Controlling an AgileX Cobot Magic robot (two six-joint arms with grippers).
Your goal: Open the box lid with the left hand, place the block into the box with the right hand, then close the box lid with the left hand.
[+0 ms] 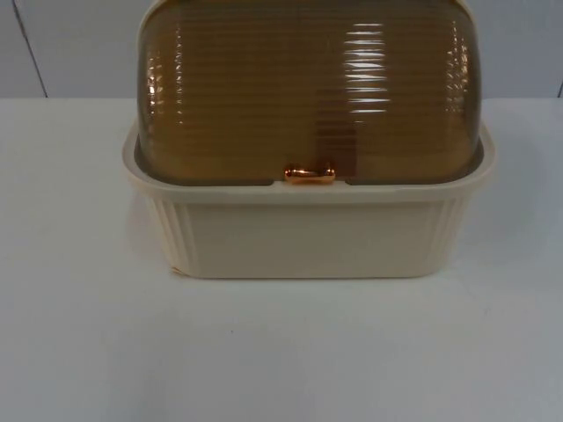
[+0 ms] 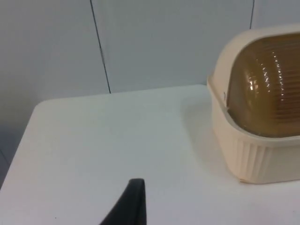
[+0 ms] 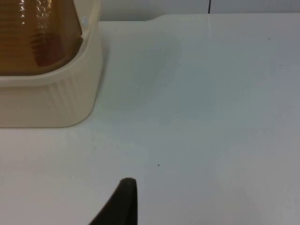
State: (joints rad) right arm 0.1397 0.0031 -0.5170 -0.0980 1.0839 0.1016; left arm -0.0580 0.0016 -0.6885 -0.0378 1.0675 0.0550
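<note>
Left tool above bare white tabletop, to the left of the box, well apart from it; cannot tell if released or clenched. Right tool above the tabletop on the other side of the box, apart too, state also not clear. Cream box standing mid-tabletop near the grey wall, its ribbed amber lid down and closed, small copper handle at the front rim.

Top view close, facing box front, wrist views flanking box sides
</note>
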